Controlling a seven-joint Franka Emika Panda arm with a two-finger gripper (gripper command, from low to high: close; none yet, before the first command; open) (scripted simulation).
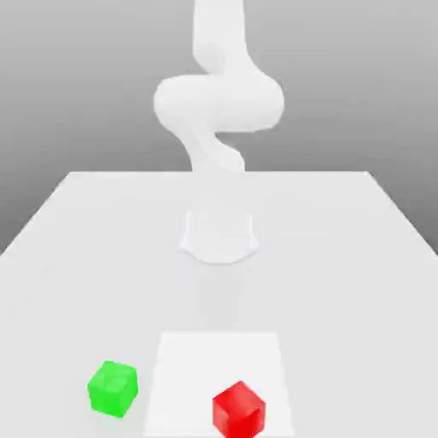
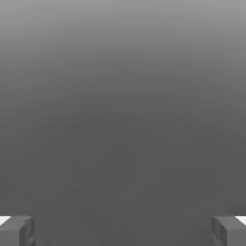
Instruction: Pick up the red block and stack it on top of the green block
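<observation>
Two cubes sit on the white table, both toward the near edge in the exterior view. The red block rests on a paler square patch of the tabletop, at about five o'clock from that patch's centre, turned so one corner faces the camera. The green block stands just off the patch, at roughly nine o'clock from the red one, apart from it and also slightly rotated. Neither cube touches anything but the surface. My arm rises from its round base at twelve o'clock from the patch, curling upward out of the exterior view's top. In the hand view, my gripper looks onto plain grey; my two fingers sit far apart at opposite edges, jaws spread wide with nothing between them.
</observation>
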